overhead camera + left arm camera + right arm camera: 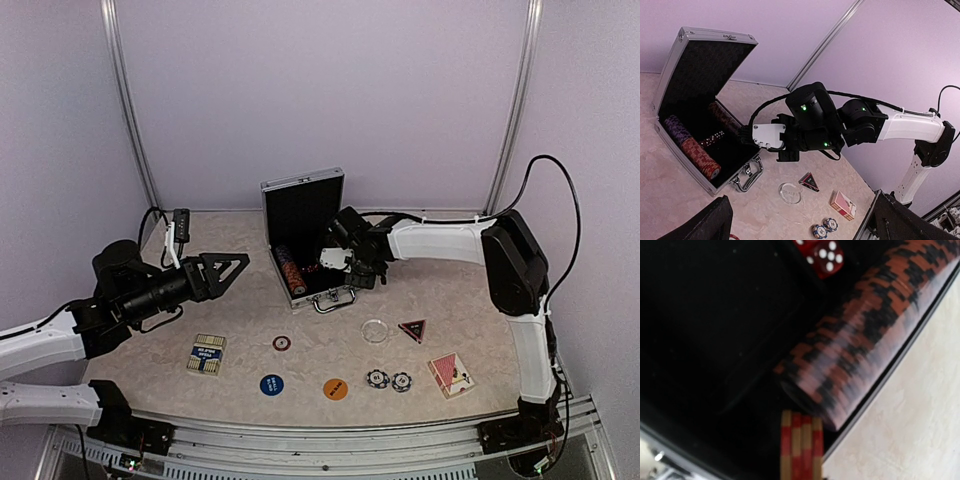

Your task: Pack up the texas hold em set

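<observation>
In the open briefcase [303, 205], chip rows [290, 270] and red dice [829, 257]; right gripper [322, 262] closed inside, left gripper [230, 275] wide open, empty.

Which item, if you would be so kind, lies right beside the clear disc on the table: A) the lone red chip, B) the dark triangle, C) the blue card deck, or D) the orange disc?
B: in the top view the dark triangle lies right next to the clear disc, with nothing between them.
</observation>
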Tool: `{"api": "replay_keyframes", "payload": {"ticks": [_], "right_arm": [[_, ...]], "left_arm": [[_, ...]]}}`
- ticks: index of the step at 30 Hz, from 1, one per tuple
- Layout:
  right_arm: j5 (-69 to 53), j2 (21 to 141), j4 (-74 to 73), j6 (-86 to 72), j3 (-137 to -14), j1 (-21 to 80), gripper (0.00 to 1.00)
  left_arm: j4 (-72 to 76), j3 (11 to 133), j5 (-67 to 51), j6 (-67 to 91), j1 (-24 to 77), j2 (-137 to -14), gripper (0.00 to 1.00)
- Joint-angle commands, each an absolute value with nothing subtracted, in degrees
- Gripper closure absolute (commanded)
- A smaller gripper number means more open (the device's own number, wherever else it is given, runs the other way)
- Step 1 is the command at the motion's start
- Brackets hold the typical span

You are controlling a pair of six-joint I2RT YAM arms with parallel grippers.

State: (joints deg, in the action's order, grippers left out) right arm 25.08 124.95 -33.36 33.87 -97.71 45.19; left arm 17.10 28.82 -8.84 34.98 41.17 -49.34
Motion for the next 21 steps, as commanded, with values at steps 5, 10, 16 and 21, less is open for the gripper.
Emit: {"api": "replay_keyframes", "payload": {"ticks": [5, 10, 16, 21], "right_arm": [[26.66, 126.89, -32.26, 34.19, -99.23, 45.09, 0.82], [26.92, 126.75, -31.89, 34.27, -99.25, 45.09, 0.69], [28.56, 126.32, -31.19, 34.44, -99.23, 45.27, 0.63], [31.16, 126.17, -29.65, 34.71, -99.14, 45.22, 0.61]], "left_arm": [[18.63, 27.77, -9.67, 35.68, 40.61, -48.52, 0.01], [18.81, 27.86, -9.98, 35.86, 40.43, -48.67, 0.01], [19.12, 27.87, -10.14, 36.11, 40.25, -48.78, 0.01], [19.50, 27.64, -10.23, 36.38, 40.25, -48.82, 0.01]]}}
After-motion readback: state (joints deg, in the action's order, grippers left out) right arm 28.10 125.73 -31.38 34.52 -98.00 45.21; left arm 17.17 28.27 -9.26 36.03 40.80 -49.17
